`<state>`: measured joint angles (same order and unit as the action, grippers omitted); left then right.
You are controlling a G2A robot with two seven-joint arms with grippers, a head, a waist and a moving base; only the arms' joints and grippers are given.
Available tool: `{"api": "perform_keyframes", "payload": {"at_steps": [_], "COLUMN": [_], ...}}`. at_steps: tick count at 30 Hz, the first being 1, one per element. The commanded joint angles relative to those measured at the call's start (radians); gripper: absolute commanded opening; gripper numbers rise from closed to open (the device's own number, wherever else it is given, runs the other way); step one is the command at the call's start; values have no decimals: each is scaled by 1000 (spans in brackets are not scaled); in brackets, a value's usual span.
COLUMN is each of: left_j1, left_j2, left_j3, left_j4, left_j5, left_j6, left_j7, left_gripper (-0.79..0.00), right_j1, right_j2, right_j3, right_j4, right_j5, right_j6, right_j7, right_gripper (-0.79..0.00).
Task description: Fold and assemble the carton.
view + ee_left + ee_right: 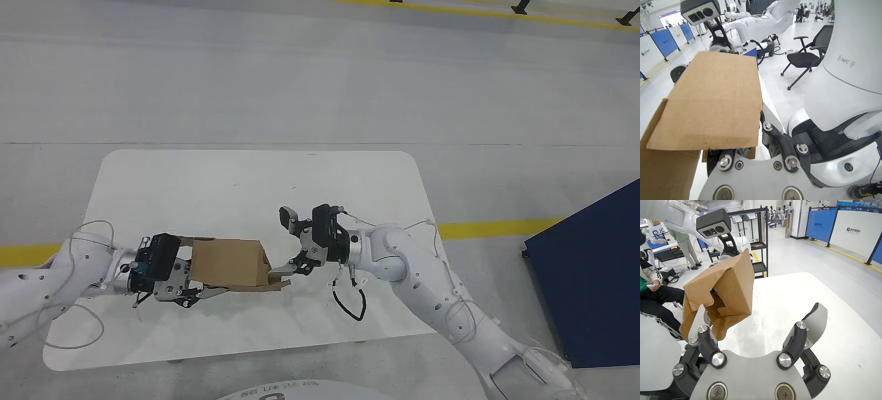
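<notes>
— Grippers first, since they sit closest to the lenses: how do they stand?

— Left gripper [192, 278] is clamped on one end of the carton [228, 263], as far as I can judge. Cardboard hides one of its fingers in my wrist view. Right gripper [759, 309] is spread wide and grips nothing. One finger [700, 313] touches a flap at the carton's open end, and the other is clear over the bench [810, 291].

— Where is the carton?

— Between my two grippers, over the bench's near half, tilted, with its open end facing the right gripper. Whether it rests on the bench I can't tell.

— Which step is this?

— Closing that end, I'd say. The body is opened into a tube, but the end flaps hang loose and ragged, not yet tucked.

— And the next move?

— Left should hold firm so the tube doesn't twist or crush. Right needs to press the flap inward along its crease, gently, because the board looks soft and torn.

— Count?

— One carton, one bench, two grippers. The flaps I can't count for certain.
</notes>
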<state>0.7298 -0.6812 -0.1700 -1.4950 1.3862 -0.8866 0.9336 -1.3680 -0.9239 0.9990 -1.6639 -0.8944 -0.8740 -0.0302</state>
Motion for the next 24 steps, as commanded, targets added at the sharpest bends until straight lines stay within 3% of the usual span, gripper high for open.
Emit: {"api": "perform_keyframes", "payload": {"at_steps": [1, 14, 24], "left_j1": [2, 1, 11], "left_j2": [-2, -35, -48], "left_j3": [0, -2, -20], "left_j4": [0, 22, 49], "left_j5": [3, 18, 13], "left_j6": [-6, -68, -61], "left_j7": [-6, -68, -61], "left_gripper": [-785, -785, -785], "right_j1": [-1, 6, 24], "right_j2": [-1, -10, -18], "right_j3": [2, -10, -10], "right_j4": [0, -9, 5], "right_j5": [-2, -27, -11], "right_j6": [4, 37, 64], "right_j7": [2, 81, 112], "right_gripper": [0, 0, 0]}}
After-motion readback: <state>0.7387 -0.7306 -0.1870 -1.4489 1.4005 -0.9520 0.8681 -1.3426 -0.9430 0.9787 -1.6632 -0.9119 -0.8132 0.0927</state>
